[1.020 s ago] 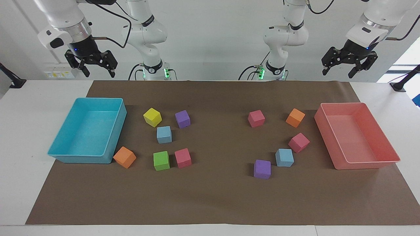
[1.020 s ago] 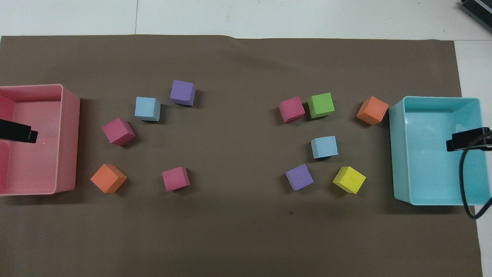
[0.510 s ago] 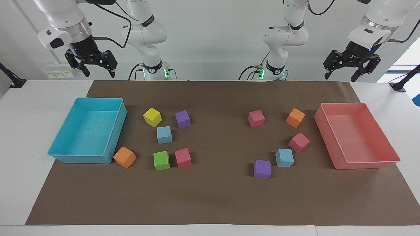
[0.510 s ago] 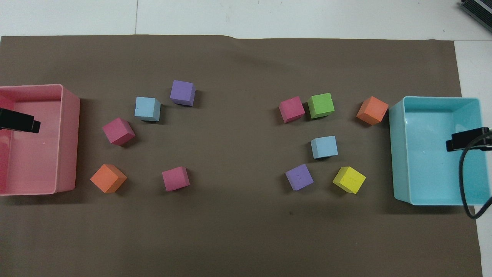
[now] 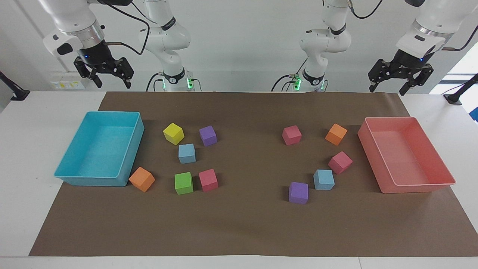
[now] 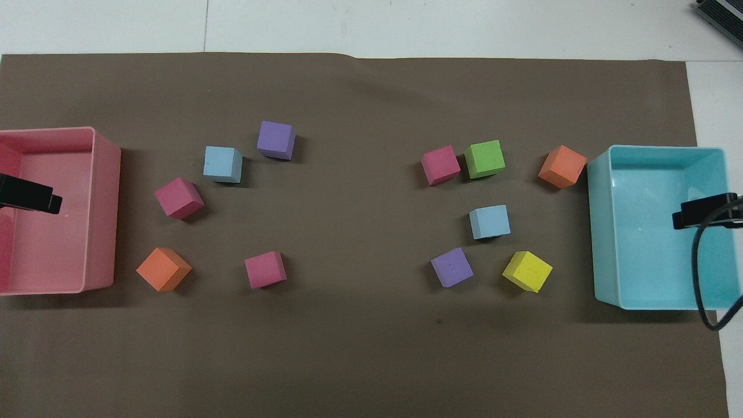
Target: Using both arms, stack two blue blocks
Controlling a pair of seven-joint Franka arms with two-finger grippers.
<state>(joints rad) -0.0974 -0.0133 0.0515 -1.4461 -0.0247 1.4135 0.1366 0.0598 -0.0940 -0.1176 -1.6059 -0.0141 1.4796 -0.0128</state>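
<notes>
Both arms hang raised at the robots' edge of the bench, wrists bent so the grippers point down. The left gripper is high in the air, seen from above over the pink bin, its jaws spread open and holding nothing. The right gripper is likewise high, seen from above over the turquoise bin, jaws open and empty.

The two blue blocks lie apart on the brown mat, neither one near any jaws. One blue block sits toward the left arm's end of the bench, just beside a purple block and a pink block, with the pink bin nearby. The other blue block sits toward the right arm's end, between a yellow block and a second purple block on the side nearer the robots and a green block on the side farther from them. Each blue block rests flat on the mat, well below and well apart from the gripper at its end, and the two are not stacked.
</notes>
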